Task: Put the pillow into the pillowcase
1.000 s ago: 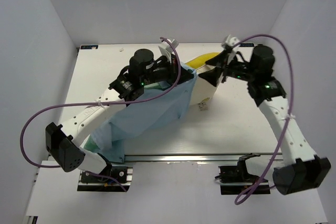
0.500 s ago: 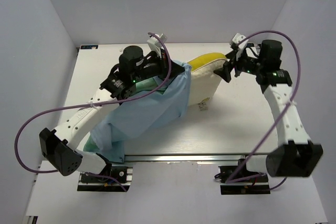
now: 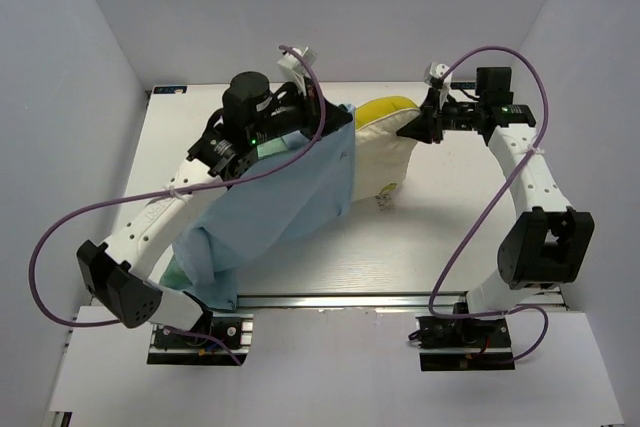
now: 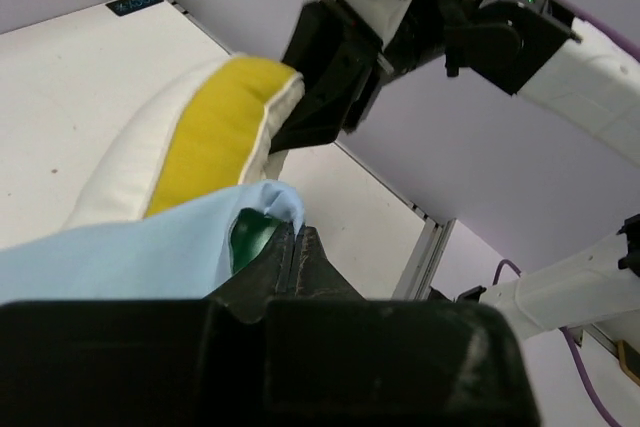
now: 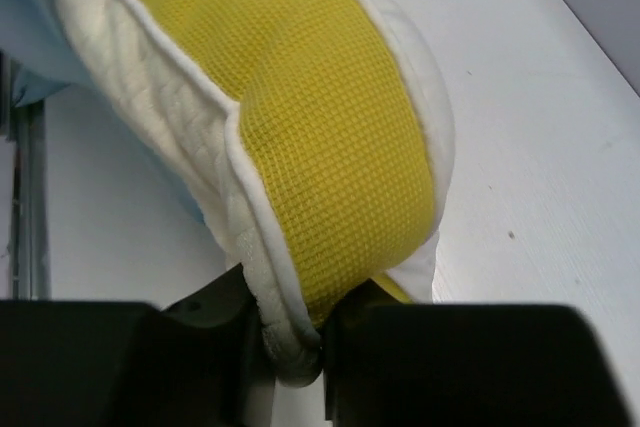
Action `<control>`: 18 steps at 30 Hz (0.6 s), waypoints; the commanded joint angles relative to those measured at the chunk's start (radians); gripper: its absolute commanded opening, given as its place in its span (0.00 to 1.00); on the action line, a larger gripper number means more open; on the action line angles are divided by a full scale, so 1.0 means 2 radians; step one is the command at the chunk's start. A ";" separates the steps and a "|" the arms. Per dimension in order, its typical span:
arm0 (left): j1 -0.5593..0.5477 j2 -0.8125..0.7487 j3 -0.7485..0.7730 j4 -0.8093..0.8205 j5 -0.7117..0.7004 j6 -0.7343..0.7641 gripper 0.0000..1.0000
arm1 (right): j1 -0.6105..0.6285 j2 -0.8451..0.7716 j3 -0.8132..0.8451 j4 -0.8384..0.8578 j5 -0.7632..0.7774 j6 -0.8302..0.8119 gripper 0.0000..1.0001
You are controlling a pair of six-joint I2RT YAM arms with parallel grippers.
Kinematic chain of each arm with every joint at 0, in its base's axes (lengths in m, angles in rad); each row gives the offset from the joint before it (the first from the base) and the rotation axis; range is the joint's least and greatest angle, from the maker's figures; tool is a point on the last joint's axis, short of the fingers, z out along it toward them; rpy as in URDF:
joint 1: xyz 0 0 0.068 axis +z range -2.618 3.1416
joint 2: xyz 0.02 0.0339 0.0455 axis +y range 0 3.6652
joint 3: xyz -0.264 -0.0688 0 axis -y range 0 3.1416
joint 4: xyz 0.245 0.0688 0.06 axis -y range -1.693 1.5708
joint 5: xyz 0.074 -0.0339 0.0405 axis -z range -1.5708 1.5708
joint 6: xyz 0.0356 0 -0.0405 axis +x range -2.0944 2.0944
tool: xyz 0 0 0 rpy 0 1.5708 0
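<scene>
The pillow (image 3: 386, 145), cream with a bright yellow mesh rim, is held up tilted over the table's 1 o'clock, its left end covered by the pillowcase (image 3: 280, 197). That limp light-blue cloth, green inside, is draping down toward 8 o'clock.

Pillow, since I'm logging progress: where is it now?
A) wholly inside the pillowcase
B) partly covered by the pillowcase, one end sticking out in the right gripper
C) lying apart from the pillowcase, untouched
B: the pillow shows its yellow-rimmed end beyond the pillowcase, and the right gripper pinches that end's edge.
</scene>
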State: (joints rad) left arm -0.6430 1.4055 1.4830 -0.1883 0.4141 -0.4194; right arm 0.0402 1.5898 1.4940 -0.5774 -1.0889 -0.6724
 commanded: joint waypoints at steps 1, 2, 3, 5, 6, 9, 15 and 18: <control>0.003 0.022 0.054 0.003 0.017 0.001 0.00 | 0.036 -0.037 -0.008 -0.023 -0.083 0.003 0.19; 0.003 0.039 0.065 0.003 0.017 0.000 0.00 | 0.043 -0.044 -0.020 -0.021 -0.085 0.008 0.13; 0.004 0.047 0.077 0.004 0.024 -0.004 0.00 | 0.059 -0.053 -0.028 -0.008 -0.090 0.024 0.06; 0.004 0.074 0.114 0.004 0.030 -0.010 0.00 | 0.074 -0.078 -0.053 0.018 -0.104 0.055 0.05; 0.004 0.083 0.124 0.006 0.038 -0.017 0.00 | 0.088 -0.088 -0.063 0.063 -0.115 0.100 0.05; 0.004 0.115 0.165 0.002 0.051 -0.030 0.00 | 0.106 -0.124 -0.101 0.169 -0.146 0.246 0.05; 0.004 0.146 0.204 -0.005 0.079 -0.058 0.00 | 0.123 -0.174 -0.164 0.499 -0.139 0.508 0.05; -0.001 0.155 0.225 0.001 0.100 -0.076 0.00 | 0.123 -0.189 -0.196 0.556 -0.083 0.562 0.05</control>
State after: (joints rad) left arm -0.6296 1.7267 1.8584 -0.2581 0.5552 -0.5171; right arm 0.2623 1.2686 1.1275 0.1825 -1.2552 0.2039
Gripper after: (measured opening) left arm 0.009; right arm 0.135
